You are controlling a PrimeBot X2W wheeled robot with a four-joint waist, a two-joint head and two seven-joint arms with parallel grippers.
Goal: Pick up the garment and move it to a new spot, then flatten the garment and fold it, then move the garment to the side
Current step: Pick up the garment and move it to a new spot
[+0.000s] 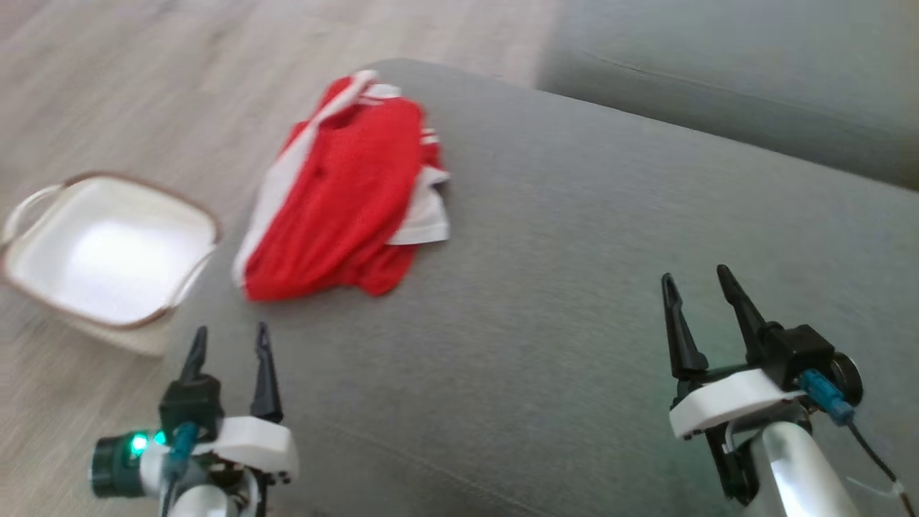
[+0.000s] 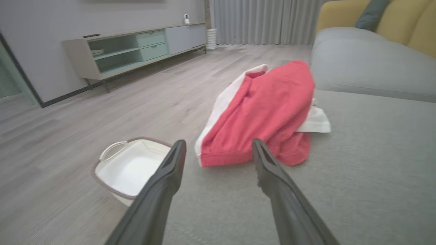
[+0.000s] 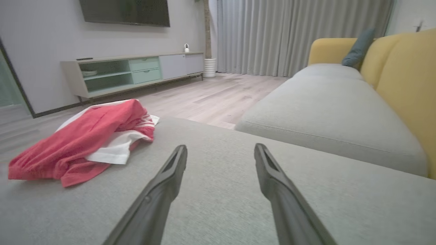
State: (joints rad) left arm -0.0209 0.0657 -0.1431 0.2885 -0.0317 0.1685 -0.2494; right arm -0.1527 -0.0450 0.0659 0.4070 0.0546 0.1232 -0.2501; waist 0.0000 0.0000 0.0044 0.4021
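Left end effector [image 1: 231,329] sits low at the near left edge of the grey cushion [image 1: 574,287], both dark fingers spread apart with nothing between them, tips aimed toward the garment [image 1: 344,201]. Right end effector [image 1: 694,273] is over the near right part of the same cushion, fingers likewise apart, gripping nothing, well apart from the cloth. Garment lies on the cushion's left side, toward the far corner, its left edge running along the cushion's edge beside the floor [image 1: 143,72]. Long axis runs away from the robot, leaning slightly rightward at the far end in the head view. Near end is a rounded red hem; far end carries white trim with thin red stripes. Cloth is bright red, crumpled and doubled over itself, not flat. A broad white band follows its left side, and a white flap pokes out from under the red on the right. Cushion fabric is a fine grey weave, smooth. Second grey seat [image 1: 754,79] lies beyond, a dark gap between the two, with a yellow backrest [image 3: 408,85] and a teal pillow [image 3: 359,47] behind it. White basket [image 1: 108,251] with a brown rim stands on the pale wood-look floor just left of the cushion, near the garment. Far wall: low cabinet [image 3: 136,69], dark screen [image 3: 126,12] above it, grey curtains [image 3: 289,34].
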